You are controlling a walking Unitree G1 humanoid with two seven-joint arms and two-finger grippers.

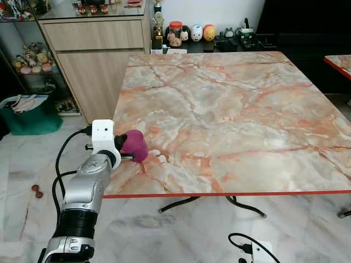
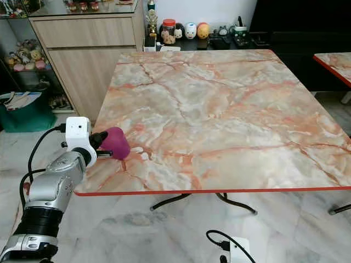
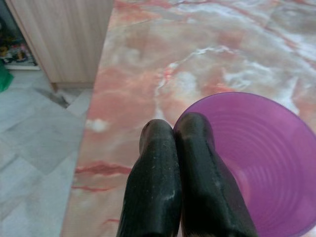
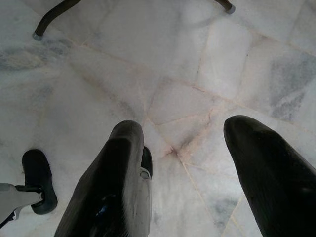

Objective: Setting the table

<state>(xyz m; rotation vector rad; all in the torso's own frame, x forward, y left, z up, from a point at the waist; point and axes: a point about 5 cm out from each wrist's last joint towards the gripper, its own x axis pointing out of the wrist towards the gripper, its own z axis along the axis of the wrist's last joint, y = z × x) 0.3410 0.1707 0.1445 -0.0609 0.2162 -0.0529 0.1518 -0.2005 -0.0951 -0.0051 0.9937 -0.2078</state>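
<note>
- A purple cup is held over the near left corner of the marble-patterned table, just inside the table's left edge and close to its red-trimmed near edge.
- The left gripper is seen clamped on the cup's rim: in the left wrist view the two black fingers are pressed together, one of them inside the cup's mouth.
- The cup is tilted, with its mouth turned toward the gripper and its base pointing out over the table top; whether it touches the table cannot be told.
- The left arm is extended from the near left, with a white camera block mounted at the wrist.
- The right gripper is hung low over the pale tiled floor, its fingers spread apart and grasping nothing.
- A black curved table leg is seen under the near edge.
- A wooden cabinet is stood just beside the table's far left corner.
- A shelf of small figurines and jars is set beyond the far edge.
- A green bin is placed on the floor, well to the left of the table.
- The corner of a second red-edged table is seen at the far right.
</note>
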